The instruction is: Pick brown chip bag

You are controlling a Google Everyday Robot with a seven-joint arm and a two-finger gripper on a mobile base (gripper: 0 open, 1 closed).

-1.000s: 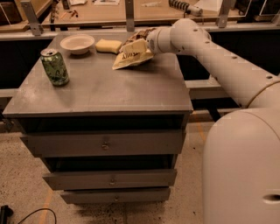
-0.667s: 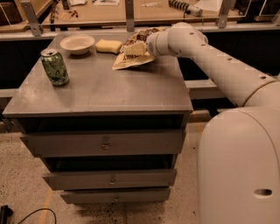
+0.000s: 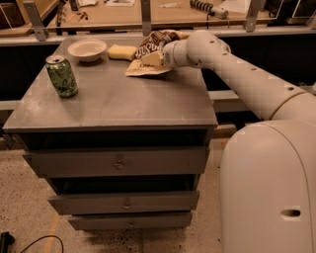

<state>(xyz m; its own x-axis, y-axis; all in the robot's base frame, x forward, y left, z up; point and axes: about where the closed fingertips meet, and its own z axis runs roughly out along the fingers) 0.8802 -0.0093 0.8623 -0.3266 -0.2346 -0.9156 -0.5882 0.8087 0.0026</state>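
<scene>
The brown chip bag (image 3: pixel 154 43) lies at the back right of the grey cabinet top (image 3: pixel 113 99). Its dark brown end with white lettering is tipped up, and its tan end (image 3: pixel 140 70) rests on the surface. My gripper (image 3: pixel 157 58) comes in from the right at the end of the white arm (image 3: pixel 232 69) and is closing on the bag's middle. The wrist hides part of the bag.
A green soda can (image 3: pixel 61 75) stands at the left. A cream bowl (image 3: pixel 87 49) and a yellow sponge-like block (image 3: pixel 121 51) sit at the back, the block touching the bag. A railing and a workbench (image 3: pixel 148 12) lie behind. My white base (image 3: pixel 269 188) fills the right foreground.
The bag's dark brown end has risen a little and the bag looks more bunched at the gripper. The arm has shifted slightly; the can, bowl and block have not moved.
</scene>
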